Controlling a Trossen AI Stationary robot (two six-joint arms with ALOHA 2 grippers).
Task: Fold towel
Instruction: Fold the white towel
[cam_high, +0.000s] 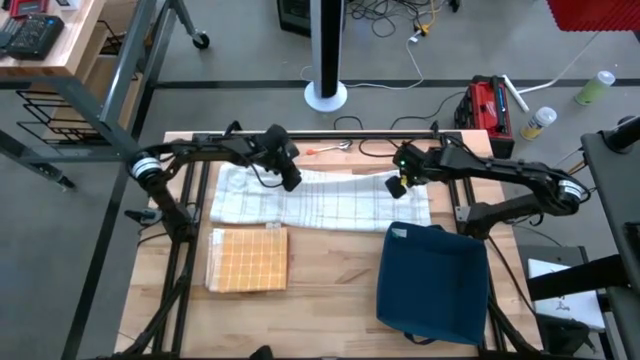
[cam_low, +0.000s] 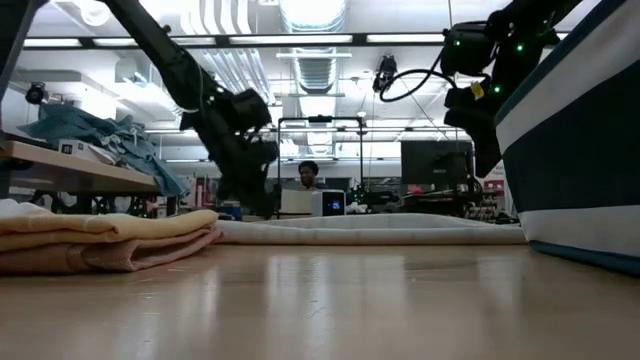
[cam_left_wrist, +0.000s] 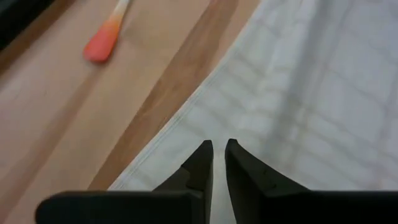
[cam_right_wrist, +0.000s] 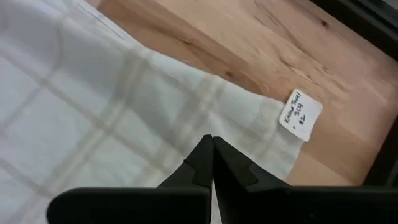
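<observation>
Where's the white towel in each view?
High: white towel spread across the table's far half, between both grippers.
Low: flat pale strip mid-frame, behind the yellow stack.
Left wrist: fills the right side.
Right wrist: fills the left.
Shared landmark: towel's hemmed edge.

Towel (cam_high: 320, 198) spread flat across the far part of the bench (cam_high: 330, 280), folded cloth stack (cam_high: 247, 259) in front of its left end, bin (cam_high: 432, 282) in front of its right end, spoon (cam_high: 328, 148) behind the towel.
</observation>
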